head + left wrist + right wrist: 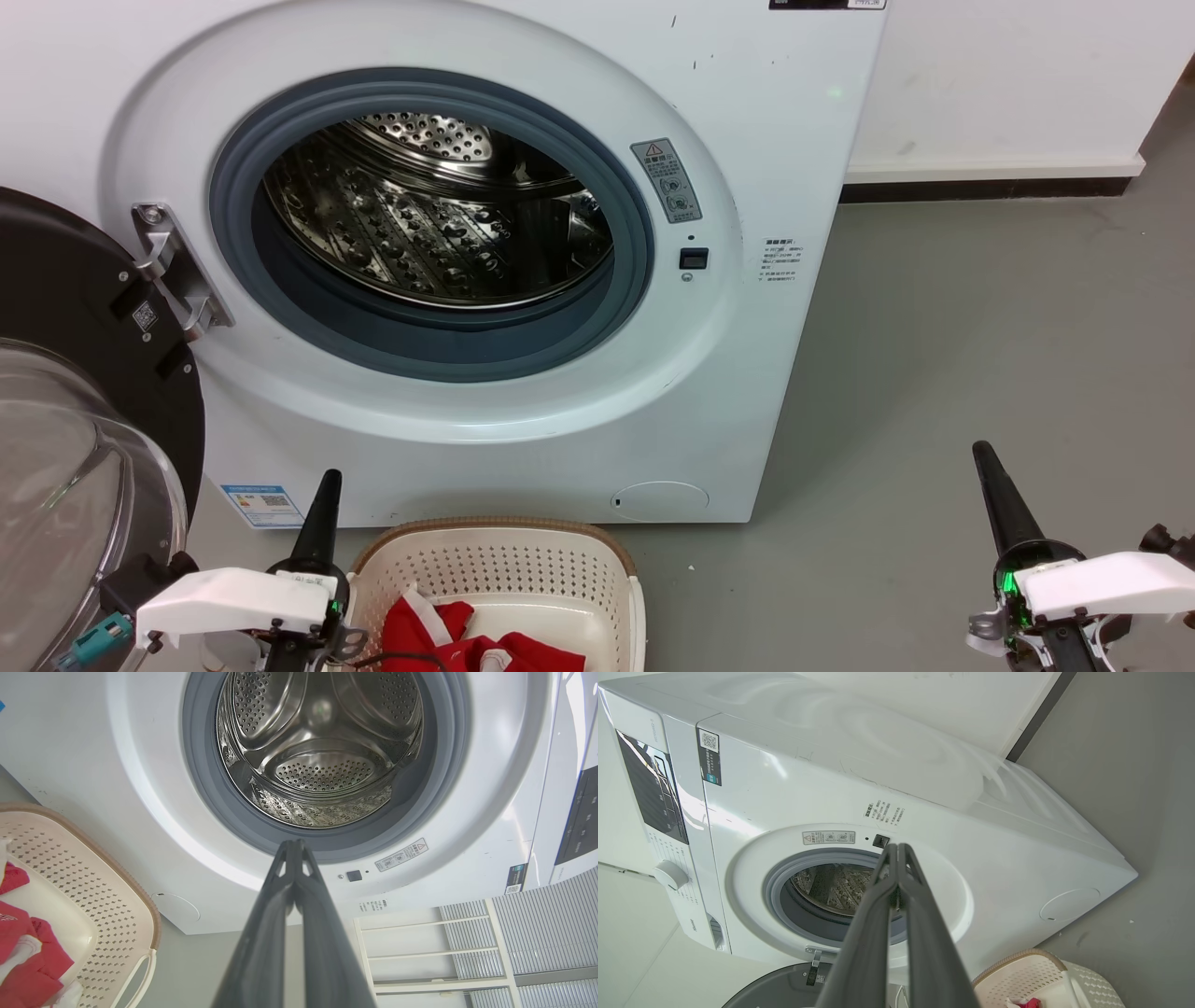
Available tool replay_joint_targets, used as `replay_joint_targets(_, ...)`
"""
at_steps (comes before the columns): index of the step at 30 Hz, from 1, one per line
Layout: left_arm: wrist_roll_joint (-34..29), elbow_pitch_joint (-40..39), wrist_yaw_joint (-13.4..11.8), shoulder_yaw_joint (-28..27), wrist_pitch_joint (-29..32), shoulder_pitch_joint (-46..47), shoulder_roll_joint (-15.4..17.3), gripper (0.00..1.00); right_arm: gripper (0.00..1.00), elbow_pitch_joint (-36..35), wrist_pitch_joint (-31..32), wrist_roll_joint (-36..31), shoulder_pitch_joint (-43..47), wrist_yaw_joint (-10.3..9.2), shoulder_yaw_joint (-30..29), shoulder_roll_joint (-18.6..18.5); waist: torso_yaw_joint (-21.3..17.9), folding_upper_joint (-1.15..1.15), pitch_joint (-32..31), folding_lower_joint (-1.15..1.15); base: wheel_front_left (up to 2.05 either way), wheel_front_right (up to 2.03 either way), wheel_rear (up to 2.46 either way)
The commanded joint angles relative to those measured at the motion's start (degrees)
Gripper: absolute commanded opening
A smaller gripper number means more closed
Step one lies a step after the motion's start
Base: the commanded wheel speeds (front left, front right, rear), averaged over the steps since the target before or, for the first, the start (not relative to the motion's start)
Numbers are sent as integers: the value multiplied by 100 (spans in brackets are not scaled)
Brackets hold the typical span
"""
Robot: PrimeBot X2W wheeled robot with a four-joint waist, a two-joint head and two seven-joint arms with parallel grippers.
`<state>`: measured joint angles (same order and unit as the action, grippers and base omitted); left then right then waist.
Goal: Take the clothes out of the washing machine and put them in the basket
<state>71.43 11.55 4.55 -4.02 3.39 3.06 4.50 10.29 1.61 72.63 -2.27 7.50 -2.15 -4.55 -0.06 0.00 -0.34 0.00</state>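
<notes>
**Steel drum bare, red clothes in the basket**

Head view: the glossy white washing machine (485, 439) stands open. Grey rubber rings its dimpled, perforated steel drum (439, 224). Soft red clothes (457, 644) lie crumpled in the cream perforated basket (495, 565) on the floor before it.

Left wrist view: the left jaws taper together, pressed tip to tip.

Right wrist view: the right jaws likewise meet, gripping nothing.

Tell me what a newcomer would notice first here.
The washing machine stands in the middle, its door hanging open at the left and its steel drum showing no laundry. In front of it, red clothes lie in the cream basket.
</notes>
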Motion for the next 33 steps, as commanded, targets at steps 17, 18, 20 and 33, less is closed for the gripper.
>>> replay_joint_targets(17,908,97,161,-130,141,229,-69,0,0,147,142,945,-250,-1,-99,-20,2,0,19,0,0,0,0)
replay_joint_targets(18,956,103,164,-135,149,231,-73,0,0,155,146,993,-259,-1,-103,-19,2,0,20,0,0,0,0)
replay_joint_targets(20,1049,116,167,-143,164,238,-81,0,0,173,162,1083,-275,-1,-114,-16,3,0,23,0,0,0,0)
replay_joint_targets(33,1613,194,252,-211,250,309,-129,0,0,282,254,1664,-346,-1,-179,1,4,0,37,0,0,0,0)
